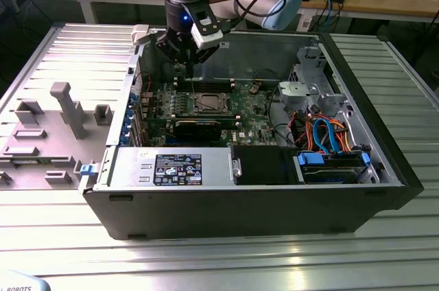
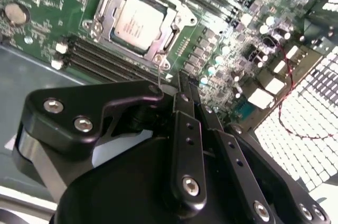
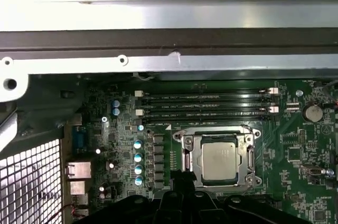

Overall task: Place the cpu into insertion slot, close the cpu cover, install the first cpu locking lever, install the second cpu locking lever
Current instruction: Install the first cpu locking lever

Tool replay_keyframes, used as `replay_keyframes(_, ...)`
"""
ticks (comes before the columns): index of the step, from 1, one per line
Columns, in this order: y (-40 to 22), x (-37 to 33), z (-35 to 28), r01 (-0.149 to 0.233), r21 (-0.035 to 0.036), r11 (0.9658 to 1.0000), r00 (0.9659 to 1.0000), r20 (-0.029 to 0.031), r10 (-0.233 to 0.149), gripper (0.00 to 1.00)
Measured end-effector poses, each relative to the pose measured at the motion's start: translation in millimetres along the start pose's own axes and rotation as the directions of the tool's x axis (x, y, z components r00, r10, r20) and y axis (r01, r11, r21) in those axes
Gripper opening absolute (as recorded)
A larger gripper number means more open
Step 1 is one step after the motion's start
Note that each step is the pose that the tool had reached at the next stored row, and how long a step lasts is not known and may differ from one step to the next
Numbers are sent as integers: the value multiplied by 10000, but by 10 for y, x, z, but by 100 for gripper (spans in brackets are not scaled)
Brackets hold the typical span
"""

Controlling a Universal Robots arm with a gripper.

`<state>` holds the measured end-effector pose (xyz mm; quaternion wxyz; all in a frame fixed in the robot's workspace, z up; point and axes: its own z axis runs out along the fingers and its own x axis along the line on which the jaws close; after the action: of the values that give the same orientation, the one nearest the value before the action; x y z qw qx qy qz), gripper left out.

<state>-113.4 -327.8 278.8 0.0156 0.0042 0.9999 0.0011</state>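
1. While the arm hangs over the open computer case [image 1: 240, 202] on the table [image 1: 206, 257], the gripper [image 1: 188, 57] sits above the green motherboard [image 3: 296, 145], near the case's back wall.
2. cpu [image 2: 138, 19] lies flat in the insertion slot [image 1: 197, 103], silver top up.
3. cpu cover [image 3: 188, 156] is down, framing the chip's edges.
4. Jaws drawn close together in the second wrist view, gripper [image 2: 186, 89] tips just off the slot's corner.
5. Thin wire locking lever [image 2: 158, 73] stands up from that corner to beside the tips; can't tell if it's pinched.
6. Memory slots [image 3: 206, 105] run along the socket's far side.
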Motion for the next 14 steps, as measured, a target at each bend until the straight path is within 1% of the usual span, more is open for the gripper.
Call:
replay_keyframes(2, 0, 13, 16, 36, -1, 10000, 10000, 0, -36, 11)
replay_keyframes(3, 1, 22, 35, 68, -3, 10000, 10000, 0, -68, 11)
replay_keyframes(4, 3, 40, 71, 105, -3, 9999, 9999, 0, -105, 11)
replay_keyframes(5, 7, 47, 84, 121, -5, 9999, 9999, -2, -121, 11)
replay_keyframes(7, 17, 63, 98, 144, -5, 9999, 9999, -5, -144, 11)
replay_keyframes(8, 17, 84, 102, 185, -4, 9998, 9998, -6, -185, 11)
replay_keyframes(10, 21, 102, 121, 279, -8, 9996, 9996, -5, -279, 11)
replay_keyframes(14, 44, 108, 133, 344, -9, 9994, 9994, 1, -344, 11)
